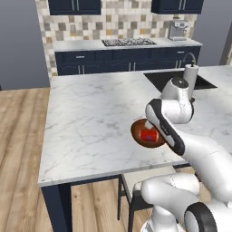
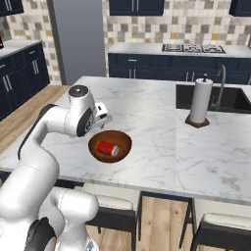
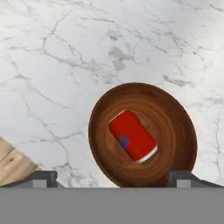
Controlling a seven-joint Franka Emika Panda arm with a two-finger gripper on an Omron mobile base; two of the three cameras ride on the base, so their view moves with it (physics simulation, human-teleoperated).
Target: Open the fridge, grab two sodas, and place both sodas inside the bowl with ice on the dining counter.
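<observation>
Two dark fingertips (image 3: 43,178) of the pincer (image 3: 113,179) sit far apart at the bottom of the hand view, spread wide with nothing between them. Just above them lies the bowl (image 3: 177,131), round and reddish-brown, with one red soda (image 3: 132,135) resting on its side inside, silver end toward the bowl's lower right in that view. From the right base view, the same soda (image 2: 107,148) lies in the bowl (image 2: 120,139) near the front edge of the white marble dining counter (image 2: 162,142), and the white hand hovers just above and left of the bowl. In the left base view the bowl (image 1: 138,133) is partly hidden behind the arm, the soda (image 1: 148,135) showing red within it.

Farther back on the counter stands an upright paper towel roll (image 2: 200,100) on a dark base, beside a black sink (image 2: 215,98) with a curved tap. Beyond, the navy wall cabinets carry a stove (image 1: 128,42) and a coffee machine (image 1: 178,30). Stools (image 2: 115,208) sit tucked under the counter's near edge.
</observation>
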